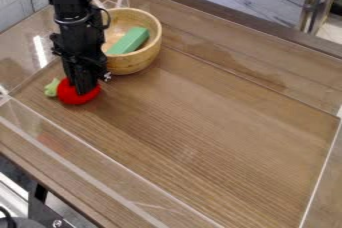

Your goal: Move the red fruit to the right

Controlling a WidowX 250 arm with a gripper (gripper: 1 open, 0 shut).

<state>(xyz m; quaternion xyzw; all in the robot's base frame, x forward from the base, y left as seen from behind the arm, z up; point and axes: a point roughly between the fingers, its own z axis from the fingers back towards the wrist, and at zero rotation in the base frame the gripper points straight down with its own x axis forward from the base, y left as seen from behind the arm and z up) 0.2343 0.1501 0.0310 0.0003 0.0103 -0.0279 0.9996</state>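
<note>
A wooden table (227,122), ringed by low transparent walls (315,202), fills most of the view. A wooden bowl (144,52) stands near the table's upper-left part and holds a flat green piece (128,41). The black robot arm (70,12) descends from the top-left corner of the frame and partly overlaps the bowl's left rim, hiding that edge. Beyond the far wall, at about one o'clock from the table's centre, a pale floor and a furniture leg (311,10) are visible; dark hardware (40,212) shows at the bottom-left corner. The red fruit (80,94) rests on the table at roughly seven o'clock from the bowl and just beside it, close to the left wall, with its green leafy part (52,88) protruding at nine o'clock. The gripper (83,82) points straight down directly over the fruit, its dark fingers (84,76) drawn narrowly together and pinching the fruit's top. The fingers cover the fruit's upper centre, so only its lower and side surfaces show. The broad right half of the table carries no objects, and the bowl stands at about one o'clock from the fruit.
</note>
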